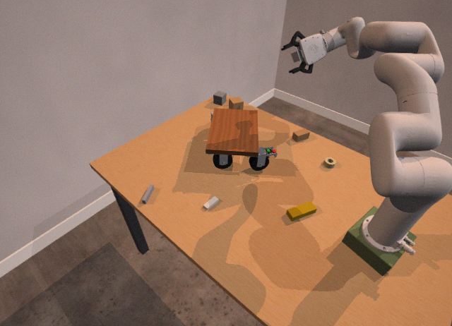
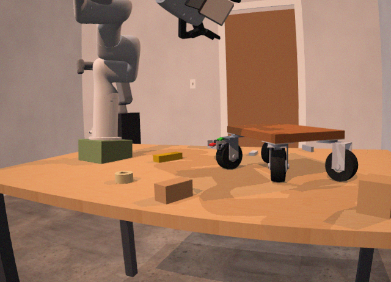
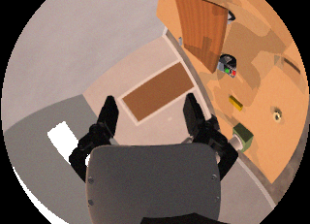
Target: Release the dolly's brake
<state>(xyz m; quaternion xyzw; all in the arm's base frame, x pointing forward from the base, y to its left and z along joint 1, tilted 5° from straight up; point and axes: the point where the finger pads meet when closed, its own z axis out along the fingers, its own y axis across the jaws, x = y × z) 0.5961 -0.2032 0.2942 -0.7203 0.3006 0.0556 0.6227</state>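
In the top view the grey bar (image 1: 147, 193) and white block (image 1: 210, 202) lie farthest from the pincer (image 1: 296, 51), near the table's (image 1: 120, 162) front-left edge; the dolly (image 1: 233, 135) stands on its black wheels well below and to the left of the pincer, with the brake pedal (image 1: 270, 150) at the deck's near right corner, red and green marks side by side; the yellow block (image 1: 301, 210), brown block (image 1: 300, 135) and tape ring (image 1: 330, 162) lie between dolly and green base (image 1: 356, 244); the pincer hangs high, fingers spread fully, grasping nothing.

The exterior view shows a door (image 2: 261, 71) behind the dolly (image 2: 285, 132) and the pedal (image 2: 217, 141) from the side, roughly level, red end outward, green inward.

The wrist view shows both fingers wide apart, pointing away from the table, the dolly (image 3: 201, 29) off to the right.
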